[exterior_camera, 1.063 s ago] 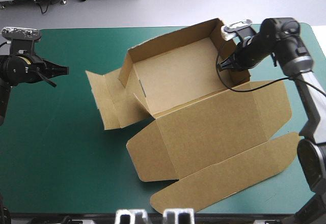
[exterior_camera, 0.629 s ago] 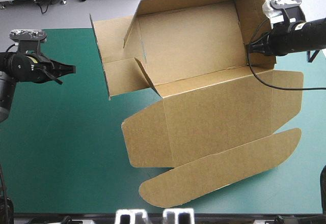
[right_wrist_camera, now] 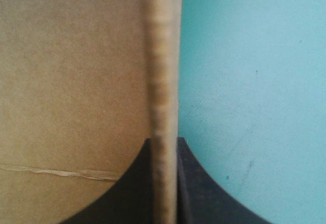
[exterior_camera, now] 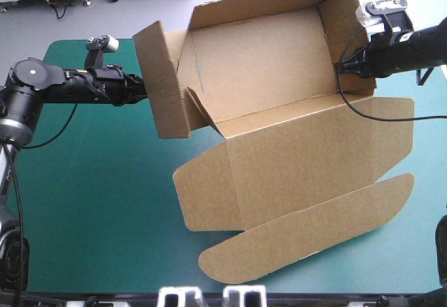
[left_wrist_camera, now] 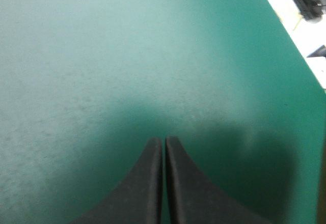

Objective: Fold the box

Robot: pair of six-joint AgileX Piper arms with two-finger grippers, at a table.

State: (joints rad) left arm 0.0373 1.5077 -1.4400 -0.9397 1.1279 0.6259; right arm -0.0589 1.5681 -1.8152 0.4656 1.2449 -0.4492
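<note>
High view: your box (exterior_camera: 265,63) walls up | right fingers (right_wrist_camera: 127,188) clamp 3 o'clock wall | left fingers (left_wrist_camera: 147,183) clenched empty | 9 o'clock flap looks untucked

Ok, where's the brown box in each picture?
High view: the box fills the middle, its right wall pinched by the right gripper.
Left wrist view: not seen; only the left gripper, shut.
Right wrist view: its wall edge stands between the gripper's fingers.
Shared landmark: the teal-green cover.
</note>
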